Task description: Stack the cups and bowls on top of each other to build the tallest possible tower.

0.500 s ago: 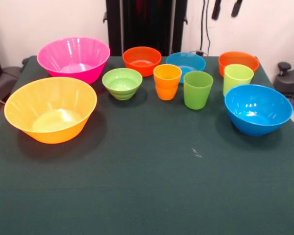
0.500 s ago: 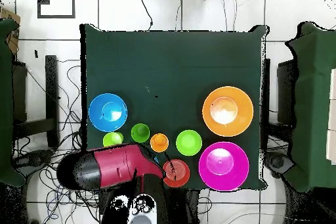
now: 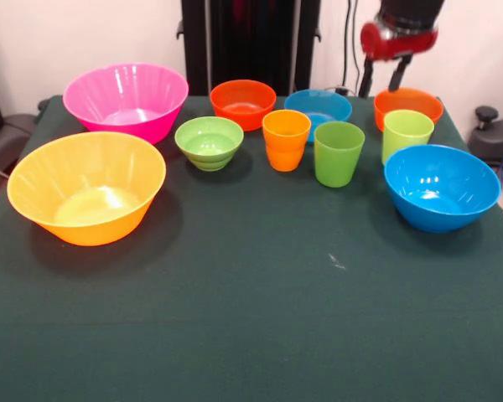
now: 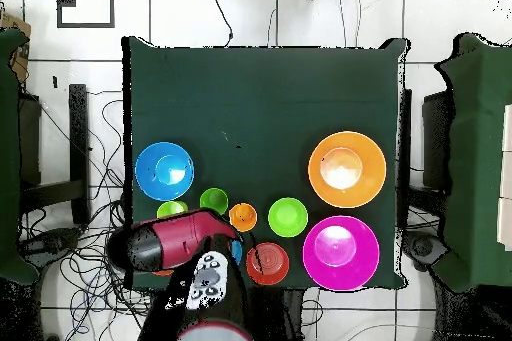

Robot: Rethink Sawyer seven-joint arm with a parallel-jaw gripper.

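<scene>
Standing separately on the dark green cloth-covered table (image 3: pixel 251 318), with no pile begun: large glossy pink plastic bowl (image 3: pixel 126 100) at the far left of the front view; large yellow-orange plastic bowl (image 3: pixel 86 187) in front of it; small green plastic bowl (image 3: pixel 209 141); small orange plastic bowl (image 3: pixel 243 103); small blue plastic bowl (image 3: pixel 318 106), its near side hidden behind the cups; a second small orange bowl (image 3: pixel 408 104) at the far right, partly covered by the lime-yellow plastic tumbler (image 3: pixel 407 134); medium blue plastic bowl (image 3: pixel 441 186) nearest on the right. Orange plastic tumbler (image 3: pixel 286 140) and green plastic tumbler (image 3: pixel 338 153) stand upright, side by side, mid-row. Red and black gripper (image 3: pixel 382 79) hangs above the right-hand small orange bowl, its top cut off by the frame edge; two dark fingers (image 3: pixel 366 77) point down, set apart and holding nothing. Overhead, the red arm (image 4: pixel 175 242) hides that bowl and most of the small blue one.
</scene>
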